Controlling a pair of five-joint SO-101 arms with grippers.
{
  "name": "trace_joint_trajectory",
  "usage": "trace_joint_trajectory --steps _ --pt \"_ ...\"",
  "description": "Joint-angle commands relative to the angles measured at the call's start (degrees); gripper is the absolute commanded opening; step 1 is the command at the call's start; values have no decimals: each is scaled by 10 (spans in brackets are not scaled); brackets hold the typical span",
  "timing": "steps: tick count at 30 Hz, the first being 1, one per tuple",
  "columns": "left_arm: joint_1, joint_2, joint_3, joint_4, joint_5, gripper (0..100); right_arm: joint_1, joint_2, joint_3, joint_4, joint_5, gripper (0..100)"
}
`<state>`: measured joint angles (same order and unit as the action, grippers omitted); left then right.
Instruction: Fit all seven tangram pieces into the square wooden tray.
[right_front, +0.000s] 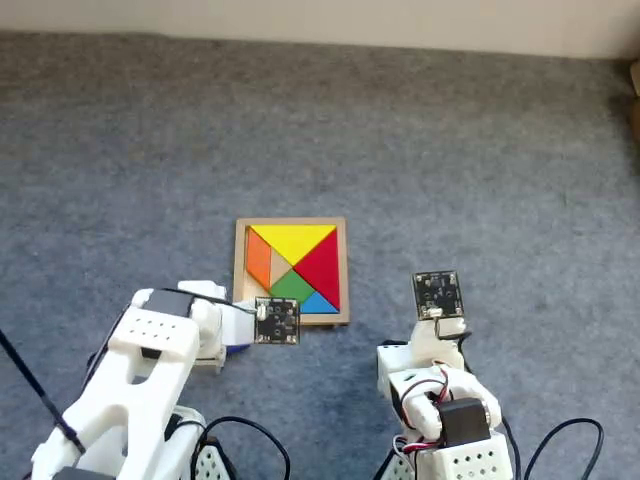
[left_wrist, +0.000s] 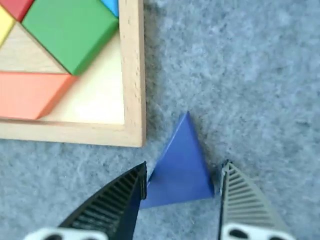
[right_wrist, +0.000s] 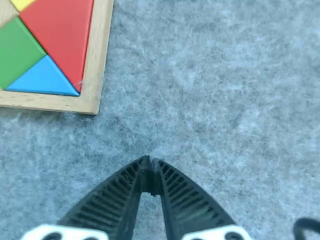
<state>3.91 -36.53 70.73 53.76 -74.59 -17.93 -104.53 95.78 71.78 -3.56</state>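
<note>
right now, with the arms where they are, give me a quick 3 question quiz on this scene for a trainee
1. Fill in: the right gripper hangs over the grey carpet with its jaws ____.
2. True or false: the dark blue triangle lies inside the wooden tray.
3. Which gripper has a finger on either side of that triangle? A) left gripper B) right gripper C) neither

Key
1. shut
2. False: it lies on the carpet just outside the tray's corner.
3. A
</note>
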Motion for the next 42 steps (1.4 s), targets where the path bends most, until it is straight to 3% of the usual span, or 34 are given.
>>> trace_joint_trajectory --steps 1,9,12,21,25,29,34,42 --pt "0 -1 19 -20 -80 246 -4 -9 87 2 -1 5" --pt "-8 0 5 -18 -81 245 -3 -9 87 2 -1 5" --pt "-8 34 -28 22 -81 243 -3 -9 87 2 -1 5" --pt "-18 347 -305 206 -82 242 -1 -9 87 2 -1 5" --pt "-17 413 -373 256 -82 208 -1 -9 87 2 -1 5" --pt "-13 419 -375 262 -80 166 -1 -9 87 2 -1 5" --pt "-13 419 -375 259 -3 165 -1 -9 87 2 -1 5" --pt "-14 419 -374 263 4 165 -1 -9 87 2 -1 5"
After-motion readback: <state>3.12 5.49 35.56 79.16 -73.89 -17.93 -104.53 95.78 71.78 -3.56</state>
